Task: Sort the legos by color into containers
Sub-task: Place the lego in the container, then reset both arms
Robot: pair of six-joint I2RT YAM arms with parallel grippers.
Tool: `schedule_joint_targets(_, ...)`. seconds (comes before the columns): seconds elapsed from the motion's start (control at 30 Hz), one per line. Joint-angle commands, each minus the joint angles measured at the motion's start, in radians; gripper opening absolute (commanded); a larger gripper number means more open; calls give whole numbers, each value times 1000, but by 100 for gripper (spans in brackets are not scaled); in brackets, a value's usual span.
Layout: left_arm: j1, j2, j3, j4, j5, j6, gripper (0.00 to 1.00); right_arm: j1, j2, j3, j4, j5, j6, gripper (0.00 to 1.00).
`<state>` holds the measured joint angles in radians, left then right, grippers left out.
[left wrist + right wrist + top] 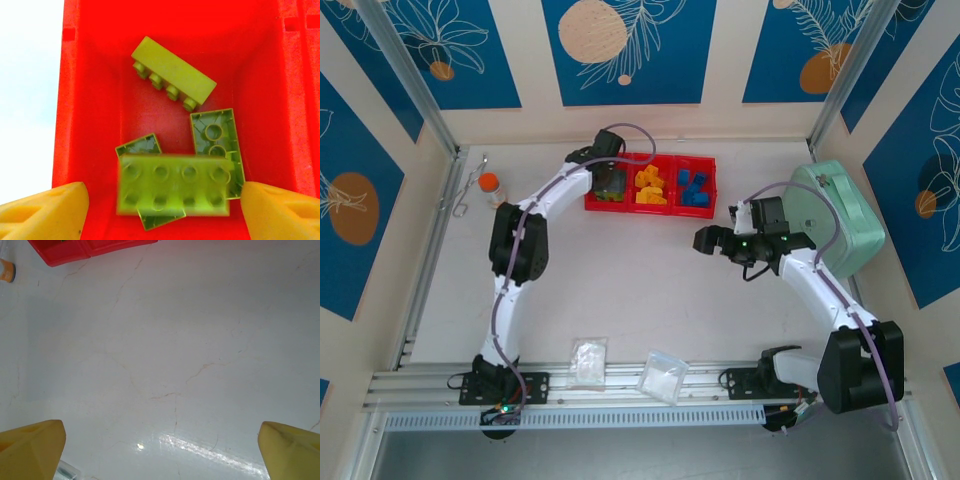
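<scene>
The red tray [650,208] stands at the back of the table with its three containers in a row. My left gripper [610,178] hovers over the left container [100,125] and is open [162,200]. A blurred lime green lego [175,185] lies studs up between the yellow fingertips [55,210], with a gap on each side. Under and beyond it lie three more lime legos, one long [172,75] and one upside down [215,135]. Yellow-orange legos [650,187] fill the middle container and blue legos [694,187] the right one. My right gripper [705,240] hangs open [160,450] over bare table.
A mint-green case [840,215] sits at the right, behind the right arm. Two clear bags [588,362] [663,375] lie near the front rail. A small orange-capped bottle [490,185] stands at the back left. The tray's corner [75,250] shows at the top of the right wrist view.
</scene>
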<state>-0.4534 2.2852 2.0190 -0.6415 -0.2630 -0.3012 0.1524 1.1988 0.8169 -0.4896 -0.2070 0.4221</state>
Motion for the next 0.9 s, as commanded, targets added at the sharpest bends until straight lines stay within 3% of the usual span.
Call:
schedule_joint_targets(0.0,12,-111,-62,48,-8,-2,87,-8,-21,7,-35,12,-4,99)
schedule_joint_targets(0.23,12,-293,-280,136,12,-30,100,-10,-7,18,-46,48,11,99)
schedule_joint_targets(0.5,33,-651,-758,392,-2,-63,99,-74,-13,-10,55,176,-10,99)
schedule_joint_targets(0.6,39,-759,-884,443,-51,-22,99,-79,-30,-72,194,326,-64,99)
schedule_joint_targets(0.73,55,-839,-1005,409,-233,7,99,-32,-69,-283,596,506,-254,99)
schedule_joint_targets(0.87,76,-870,-1181,545,-263,82,99,-73,48,-412,951,521,-209,99)
